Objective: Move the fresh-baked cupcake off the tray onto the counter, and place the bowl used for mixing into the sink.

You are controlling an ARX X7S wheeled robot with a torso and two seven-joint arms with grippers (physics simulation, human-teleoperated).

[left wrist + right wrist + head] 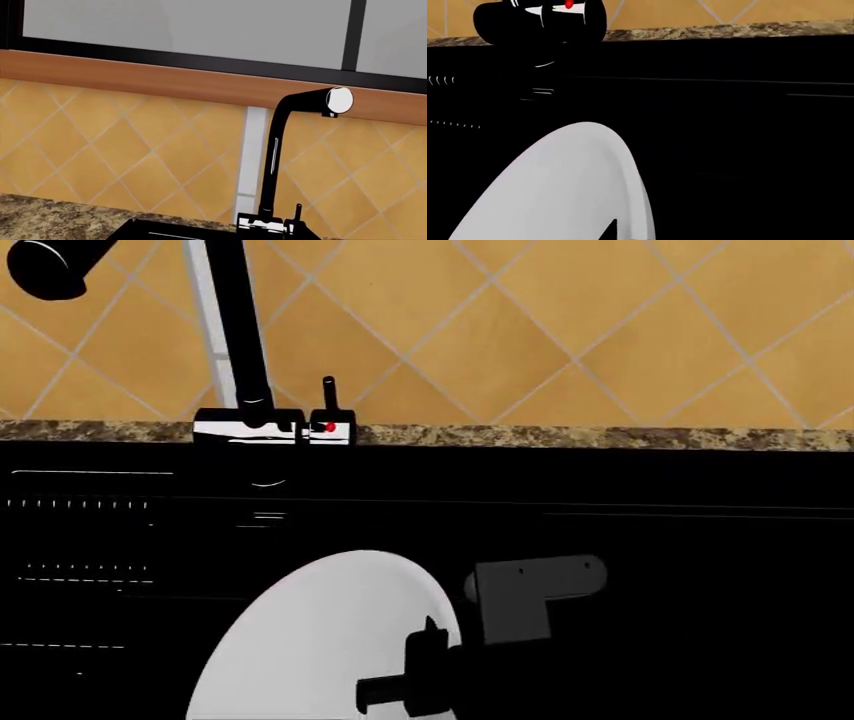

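The right end effector (430,635) is closed on the rim of the bowl (320,640), holding it tilted over the sink (667,540), in front of the faucet (247,360). The left end effector is not visible. The tabletop (601,437) runs behind the sink.

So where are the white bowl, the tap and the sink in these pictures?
bowl (314,640): head view, on its white inner face.
tap (272,160): left wrist view, on its upright black neck.
sink (694,540): head view, on its bare black inside.
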